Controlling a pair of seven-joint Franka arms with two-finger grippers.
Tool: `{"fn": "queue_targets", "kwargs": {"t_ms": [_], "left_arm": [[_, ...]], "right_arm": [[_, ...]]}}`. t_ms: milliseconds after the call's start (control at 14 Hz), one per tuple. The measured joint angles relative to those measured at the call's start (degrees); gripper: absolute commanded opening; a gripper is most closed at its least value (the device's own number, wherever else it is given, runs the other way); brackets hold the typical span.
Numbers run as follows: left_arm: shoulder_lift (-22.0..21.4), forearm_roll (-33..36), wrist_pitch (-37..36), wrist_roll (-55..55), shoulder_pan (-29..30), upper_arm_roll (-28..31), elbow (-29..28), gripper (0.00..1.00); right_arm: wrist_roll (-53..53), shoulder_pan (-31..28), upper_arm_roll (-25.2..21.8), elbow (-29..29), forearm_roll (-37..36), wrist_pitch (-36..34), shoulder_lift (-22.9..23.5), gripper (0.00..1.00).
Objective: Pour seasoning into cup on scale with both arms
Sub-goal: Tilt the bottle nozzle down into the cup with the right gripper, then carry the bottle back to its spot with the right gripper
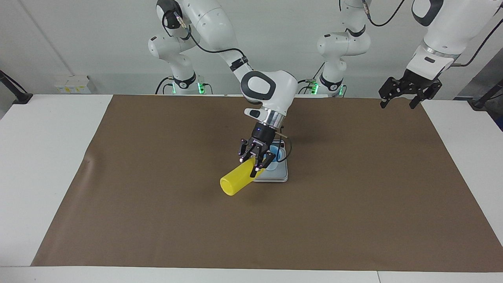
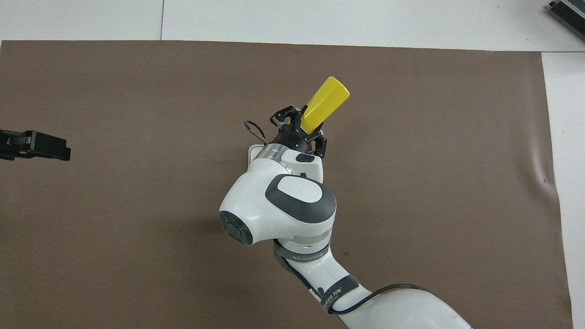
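Observation:
My right gripper (image 1: 254,165) (image 2: 305,130) is shut on the seasoning (image 1: 235,180) (image 2: 325,101), a yellow squeeze bottle. It holds the bottle tipped steeply over the cup (image 1: 278,154), base up and pointing away from the robots. The gripper hides the nozzle end. The light-blue cup stands on the silver-grey scale (image 1: 278,175) (image 2: 254,153) in the middle of the mat. In the overhead view the right arm covers the cup. My left gripper (image 1: 397,105) (image 2: 45,146) waits open in the air over the mat's edge at the left arm's end, holding nothing.
A brown mat (image 1: 157,220) (image 2: 137,228) covers most of the white table (image 1: 39,165). It has a small wrinkle (image 2: 544,173) toward the right arm's end. A dark device (image 2: 569,11) sits at the table's corner farthest from the robots.

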Motion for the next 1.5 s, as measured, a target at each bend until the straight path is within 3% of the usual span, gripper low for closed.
{"fn": "queue_targets", "kwargs": {"t_ms": [429, 1500], "left_arm": [[0.00, 0.00, 0.00, 0.00, 0.00, 0.00, 0.00, 1.00], [0.00, 0.00, 0.00, 0.00, 0.00, 0.00, 0.00, 1.00]], "right_arm": [[0.71, -0.52, -0.10, 2.75, 11.59, 4.50, -0.67, 0.00], [0.42, -10.39, -0.24, 3.21, 50.27, 5.09, -10.98, 0.00]]}}
